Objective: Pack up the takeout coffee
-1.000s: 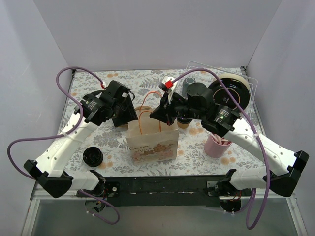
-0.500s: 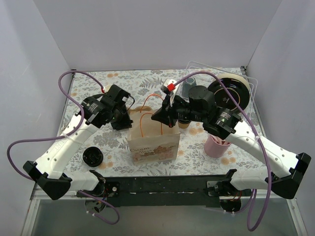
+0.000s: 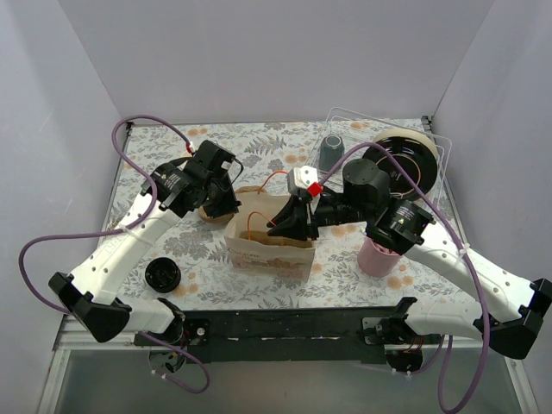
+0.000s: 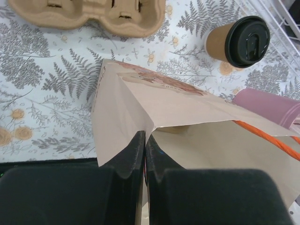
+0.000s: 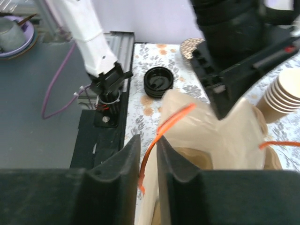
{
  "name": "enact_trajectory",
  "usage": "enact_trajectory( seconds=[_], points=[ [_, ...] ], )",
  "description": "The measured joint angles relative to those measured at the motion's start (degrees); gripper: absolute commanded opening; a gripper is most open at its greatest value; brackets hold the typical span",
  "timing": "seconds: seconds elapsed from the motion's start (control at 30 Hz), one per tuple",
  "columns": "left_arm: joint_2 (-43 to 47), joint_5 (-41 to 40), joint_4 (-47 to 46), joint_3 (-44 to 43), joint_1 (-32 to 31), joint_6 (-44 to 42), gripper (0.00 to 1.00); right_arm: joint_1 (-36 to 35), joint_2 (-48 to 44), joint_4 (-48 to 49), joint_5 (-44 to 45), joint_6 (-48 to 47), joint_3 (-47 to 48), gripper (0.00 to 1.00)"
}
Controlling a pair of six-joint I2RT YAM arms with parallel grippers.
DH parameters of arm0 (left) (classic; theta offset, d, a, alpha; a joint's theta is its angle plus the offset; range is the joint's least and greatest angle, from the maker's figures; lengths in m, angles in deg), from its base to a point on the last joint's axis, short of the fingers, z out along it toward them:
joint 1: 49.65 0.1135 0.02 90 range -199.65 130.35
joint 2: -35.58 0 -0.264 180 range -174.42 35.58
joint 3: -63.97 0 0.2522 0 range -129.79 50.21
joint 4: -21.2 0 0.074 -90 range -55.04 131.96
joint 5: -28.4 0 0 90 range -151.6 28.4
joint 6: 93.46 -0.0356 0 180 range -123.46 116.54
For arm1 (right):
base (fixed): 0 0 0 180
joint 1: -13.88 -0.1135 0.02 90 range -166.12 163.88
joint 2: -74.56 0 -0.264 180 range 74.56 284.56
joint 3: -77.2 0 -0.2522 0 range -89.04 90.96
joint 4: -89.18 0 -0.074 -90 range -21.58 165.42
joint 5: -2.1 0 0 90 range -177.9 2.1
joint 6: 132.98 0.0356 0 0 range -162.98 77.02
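The brown paper bag (image 3: 269,252) stands mid-table with its mouth open and orange handles. My left gripper (image 3: 222,205) is shut on the bag's left rim; the left wrist view shows its fingers (image 4: 144,137) pinching the paper edge of the bag (image 4: 136,101). My right gripper (image 3: 289,226) is at the bag's near orange handle. The right wrist view shows its fingers (image 5: 148,139) nearly closed, with the orange handle (image 5: 164,126) between them. The takeout coffee (image 4: 239,41) stands upright on the table beyond the bag. It is hidden under my right arm in the top view.
A pink cup (image 3: 379,257) stands right of the bag and a black lid (image 3: 162,274) lies at the near left. A grey mug (image 3: 331,151) and a black disc (image 3: 405,159) sit at the back right. A cardboard cup carrier (image 4: 89,14) and stacked paper cups (image 5: 283,93) are behind the bag.
The bag's mouth has been pulled wider and its top sits lower. My right gripper has moved toward the near side with the handle. My left gripper shifted slightly toward the back.
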Motion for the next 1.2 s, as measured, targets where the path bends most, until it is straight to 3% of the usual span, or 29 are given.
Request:
enact_trajectory(
  seconds=[0.23,0.4,0.6,0.77,0.9,1.03,1.2],
  points=[
    [3.48,1.22,-9.07,6.67,0.00,0.00,0.00,0.00,1.14,-7.74,-5.14,-7.82,0.70,0.50],
    [8.55,1.77,-12.41,11.32,0.00,-0.22,0.00,0.00,1.05,-7.06,-1.36,-4.66,1.64,0.59],
    [10.32,-1.16,-11.80,11.76,0.00,-0.68,0.00,0.02,0.90,-4.35,11.72,4.68,7.89,0.60],
    [12.28,-2.78,-12.09,12.31,0.00,-1.99,0.00,0.90,4.85,-9.64,33.42,10.47,22.80,0.60],
    [19.15,-2.58,-18.34,18.14,0.04,-3.41,0.00,3.08,5.14,-12.50,45.03,12.70,24.13,0.63],
    [26.18,-2.27,-23.26,23.23,0.04,-4.00,0.00,4.63,6.49,-14.32,45.75,14.64,22.49,0.65],
    [29.49,-0.96,-29.29,26.45,0.04,-4.94,0.00,4.52,2.51,-13.73,42.58,17.18,12.00,0.65]
  ],
)
